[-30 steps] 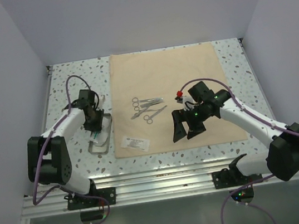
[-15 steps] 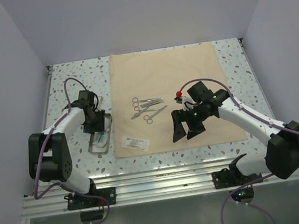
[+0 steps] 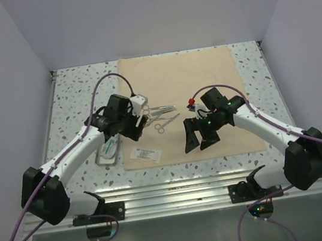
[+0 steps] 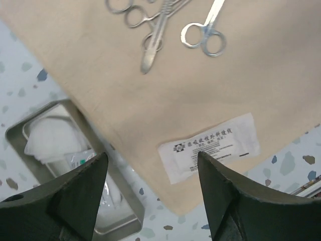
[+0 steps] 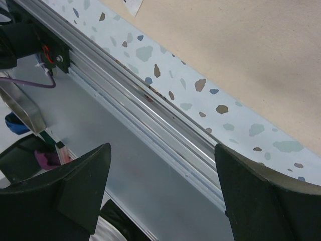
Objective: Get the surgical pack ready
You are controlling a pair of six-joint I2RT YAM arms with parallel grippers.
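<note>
Both arms reach forward, left end effector (image 4: 149, 198) and right end effector (image 3: 199, 139) spread wide.

The only print is on the white paper packet (image 4: 209, 153), which lies flat on the beige cloth (image 4: 125, 100) close to its near edge. It shows a small square emblem at the left, a line of dark Chinese characters beside it and a finer line beneath (all too small and soft to read character by character). In the steel tray (image 4: 17, 129), a clear wrapper (image 4: 80, 160) bears a green mark, also illegible.
</note>
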